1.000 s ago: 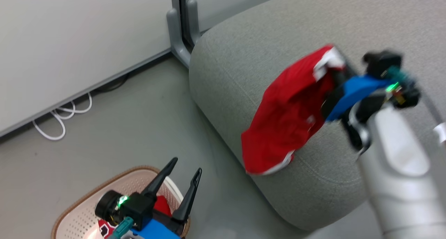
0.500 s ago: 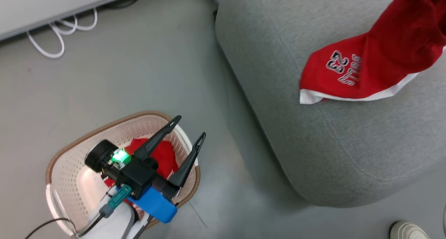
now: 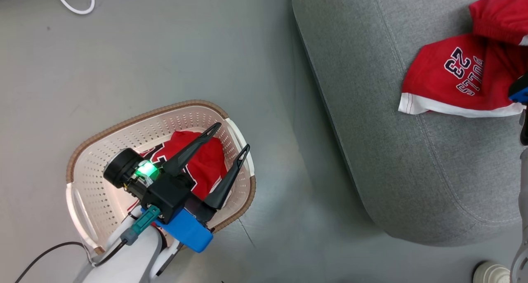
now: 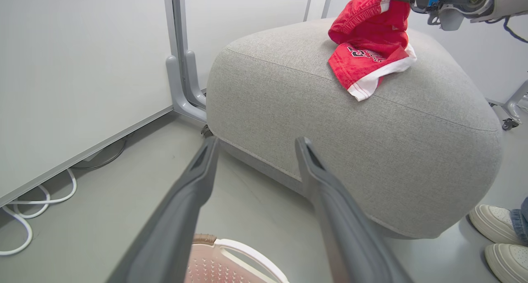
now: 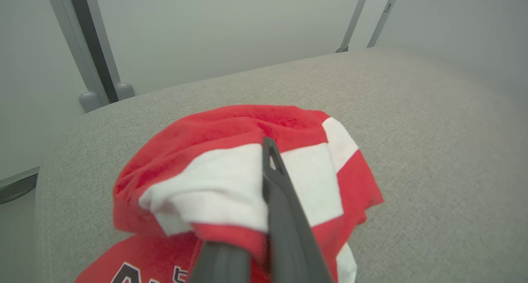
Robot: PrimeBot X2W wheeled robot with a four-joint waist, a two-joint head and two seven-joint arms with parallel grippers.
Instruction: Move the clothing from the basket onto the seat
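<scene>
Left gripper (image 3: 233, 135): jaws wide, nothing between them. It hangs over the basket (image 3: 123, 124), fingers pointing toward the seat (image 3: 392, 171).

Basket: stands on the grey floor (image 3: 165, 48), near the seat but apart from it. One red garment (image 3: 208, 165) with black-and-white lettering lies crumpled inside, partly hidden under the left gripper.

Right gripper (image 5: 266, 151): jaws narrow, clamped on a fold of red cloth and white trim. One finger lies on top of the fold; the other is hidden beneath it.

Held item: red shorts (image 3: 453, 76), marked "23" with lettering beside the number. The lower part rests flat on top of the seat with its white-edged hem toward the seat's front edge. The upper part is bunched and lifted at the right gripper, as seen in the left wrist view.

Surroundings: white cable (image 4: 24, 217) on the floor along the wall. A person's pale shoes (image 4: 495, 221) stand on the floor beside the seat.
</scene>
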